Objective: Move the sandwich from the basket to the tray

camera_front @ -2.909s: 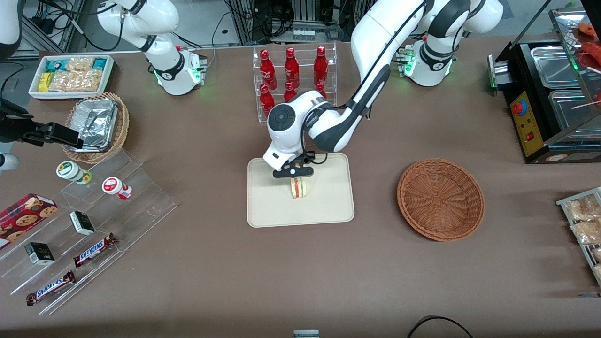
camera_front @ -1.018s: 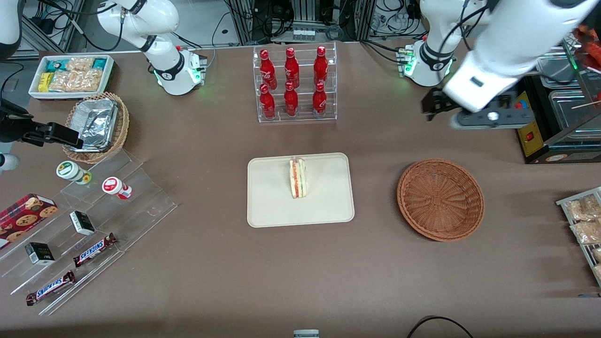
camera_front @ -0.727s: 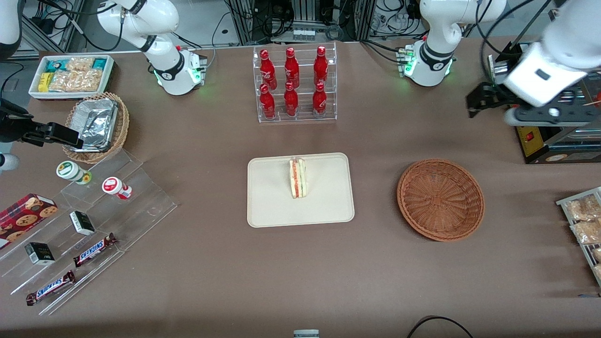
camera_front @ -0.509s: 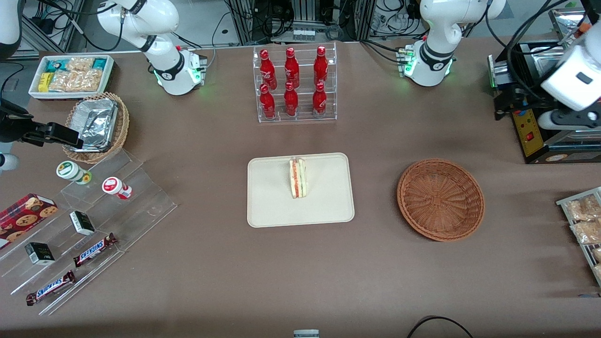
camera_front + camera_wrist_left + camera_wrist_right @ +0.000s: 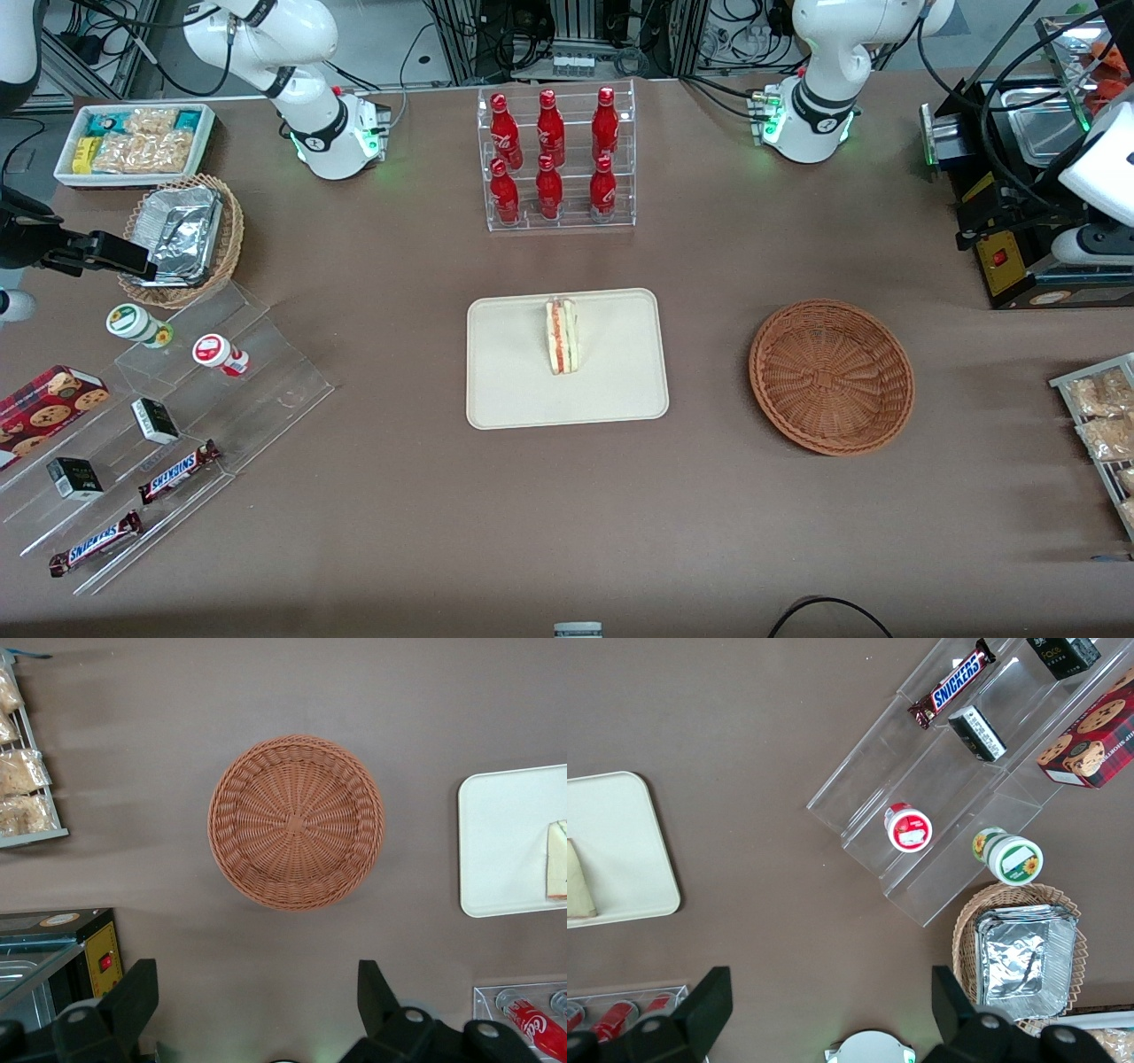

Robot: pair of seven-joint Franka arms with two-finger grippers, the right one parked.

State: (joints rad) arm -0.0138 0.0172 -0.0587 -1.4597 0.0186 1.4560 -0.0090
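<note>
Front view, read across from the parked arm's end of the counter (image 5: 372,496). Snack bars and small cartons lie on a clear stepped stand (image 5: 177,425) at that end, tilted for display. At the counter's middle the tray (image 5: 514,390) lies flat, and the sandwich (image 5: 562,335) stands on it on one bread edge, filling stripe upward, nearer the tray's rim farthest from the camera; the transfer appears complete. Toward the working arm's end, the basket (image 5: 831,377) sits well apart from the tray and holds nothing. The gripper (image 5: 257,1010) hangs high above the counter's working-arm end, near a black appliance (image 5: 1010,221), jaws spread wide and holding nothing, consistent with a parked pose. The counter is a matte brown sheet; cable racks line its edge farthest from the camera.
</note>
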